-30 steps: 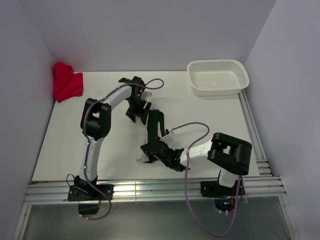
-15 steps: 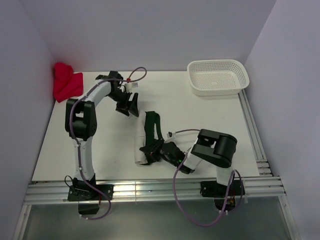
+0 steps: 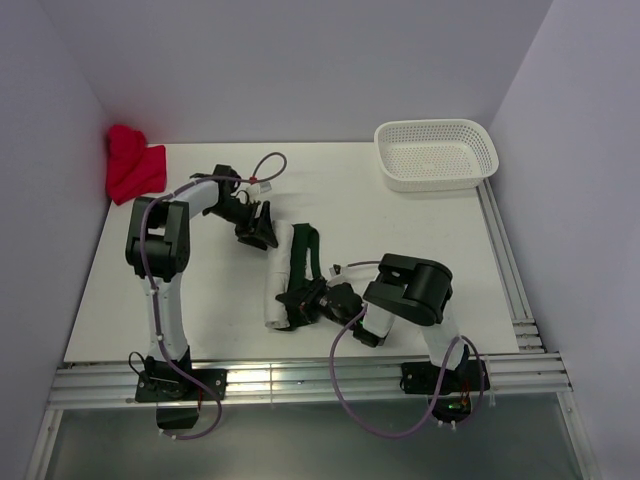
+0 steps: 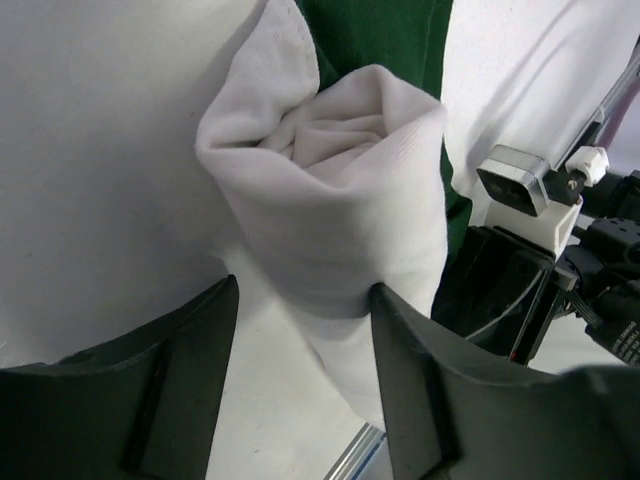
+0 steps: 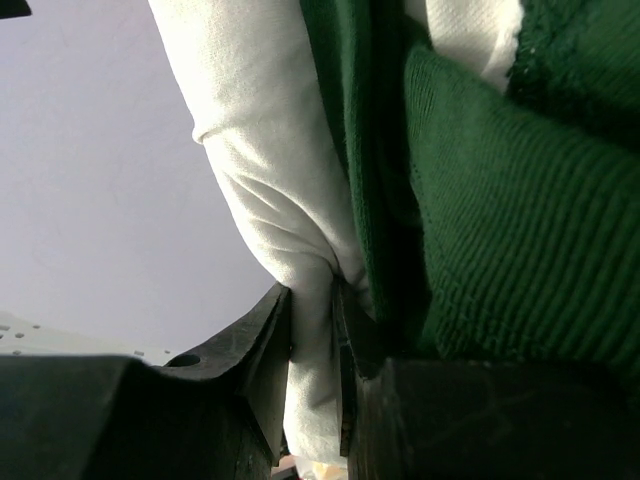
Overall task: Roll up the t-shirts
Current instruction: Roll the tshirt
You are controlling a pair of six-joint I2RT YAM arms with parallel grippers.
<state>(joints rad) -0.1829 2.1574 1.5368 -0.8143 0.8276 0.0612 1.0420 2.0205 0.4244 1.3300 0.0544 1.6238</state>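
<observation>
The off-white t-shirt lies rolled into a long tube near the table's middle, with the dark green t-shirt folded along its right side. My left gripper is at the roll's far end. In the left wrist view the left gripper is open around the end of the off-white roll; one finger touches the cloth and the other stands apart from it. My right gripper is at the near end. The right gripper is shut on a fold of off-white cloth, beside the green cloth.
A red cloth is bunched in the far left corner. A white mesh basket stands at the far right. Metal rails run along the near edge, and walls close in on three sides.
My left arm swung to the left, its gripper staying at the roll's far end. The right arm swung left, and the roll's near end shifted left with it.
</observation>
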